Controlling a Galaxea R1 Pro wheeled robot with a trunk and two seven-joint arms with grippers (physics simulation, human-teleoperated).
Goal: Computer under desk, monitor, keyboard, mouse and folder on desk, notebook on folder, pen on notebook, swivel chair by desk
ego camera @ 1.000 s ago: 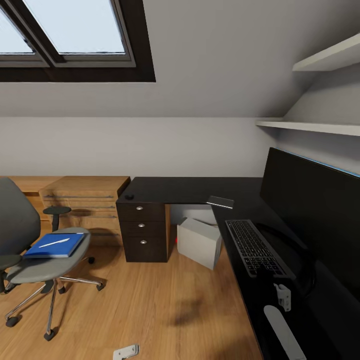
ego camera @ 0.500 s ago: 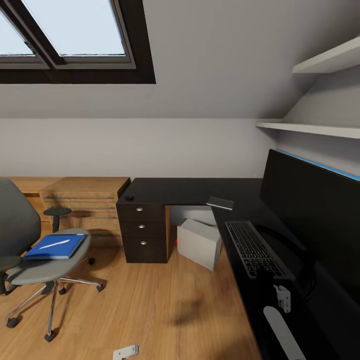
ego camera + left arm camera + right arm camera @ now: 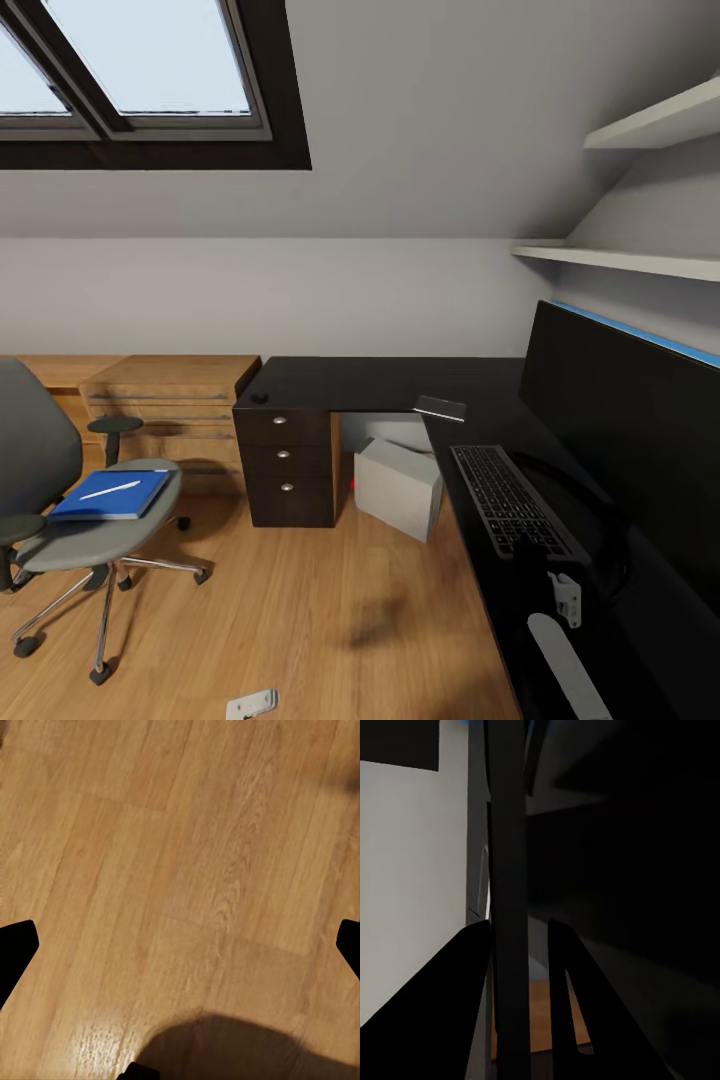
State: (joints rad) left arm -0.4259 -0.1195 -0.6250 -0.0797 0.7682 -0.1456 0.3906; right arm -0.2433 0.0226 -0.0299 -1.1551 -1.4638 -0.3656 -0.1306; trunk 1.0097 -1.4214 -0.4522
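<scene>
- Desk (image 3: 380, 382) ran black and glossy from the centre of the head view down the right edge, with its drawers (image 3: 285, 459) just left of centre.
- The monitor (image 3: 625, 425) stood on the desk at the right of the frame, a thin blue strip showing along its top edge.
- The keyboard (image 3: 510, 497) lay flat on the desk just left of the monitor, at lower right.
- The notebook (image 3: 441, 407) lay on the desk above the keyboard, near the inner corner, apart from it.
- The computer (image 3: 399, 487) sat on the floor under the desk, just right of the drawers, a red light on its left side.
- The chair (image 3: 70, 500) stood at the left edge on the wooden floor (image 3: 300, 600), well apart from the desk.
- The folder (image 3: 112, 494) lay on the chair seat, with the pen (image 3: 110, 489) resting on top of it.
- A wooden drawer unit (image 3: 170, 400) stood against the wall behind the chair.
- In the left wrist view, the left gripper (image 3: 180, 945) had its dark fingertips (image 3: 15, 945) at opposite edges over bare floor: spread wide, holding nothing.
- In the right wrist view, the right gripper (image 3: 521, 967) showed dark fingers (image 3: 562, 1005) close to a grey upright edge; I could not tell whether it was gripping.
</scene>
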